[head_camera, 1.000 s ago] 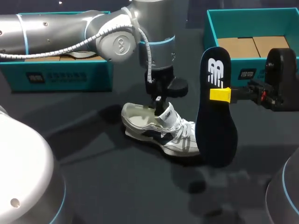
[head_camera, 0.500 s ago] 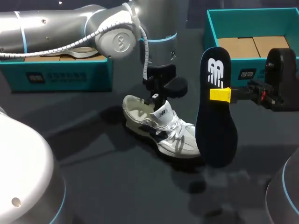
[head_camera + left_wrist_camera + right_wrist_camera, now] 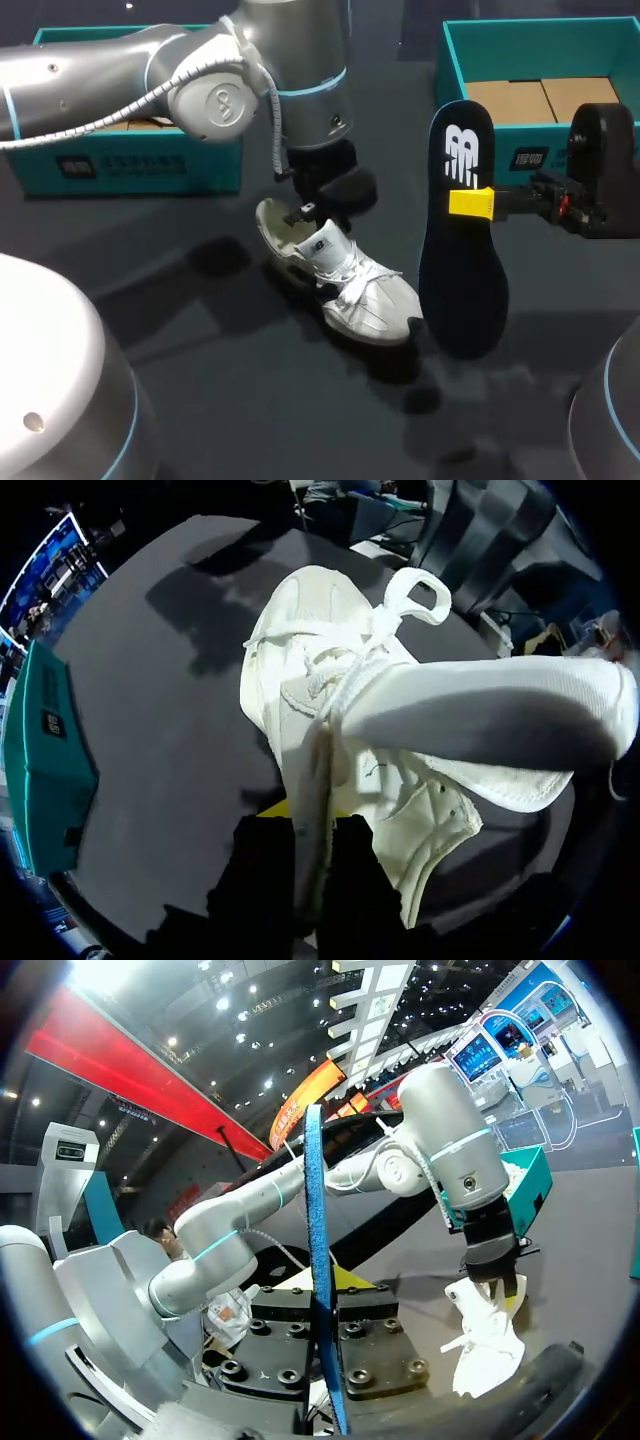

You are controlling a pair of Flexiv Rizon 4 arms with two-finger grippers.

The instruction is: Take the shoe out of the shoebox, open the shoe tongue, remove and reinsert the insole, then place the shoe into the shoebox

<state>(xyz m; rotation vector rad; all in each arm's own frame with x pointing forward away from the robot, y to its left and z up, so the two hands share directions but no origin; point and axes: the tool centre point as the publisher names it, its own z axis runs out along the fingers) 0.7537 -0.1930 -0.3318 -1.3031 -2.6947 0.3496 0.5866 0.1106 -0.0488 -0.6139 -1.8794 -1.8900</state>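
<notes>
Left end effector around shoe tongue

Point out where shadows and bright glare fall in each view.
Head view: the shoe and the insole throw soft shadows on the dark table; the left arm shows bright highlights. Left wrist view: the tongue is lit nearly blank white, with a dark shadow on the table beyond the shoe. Right wrist view: the shoe stands out bright white.
</notes>
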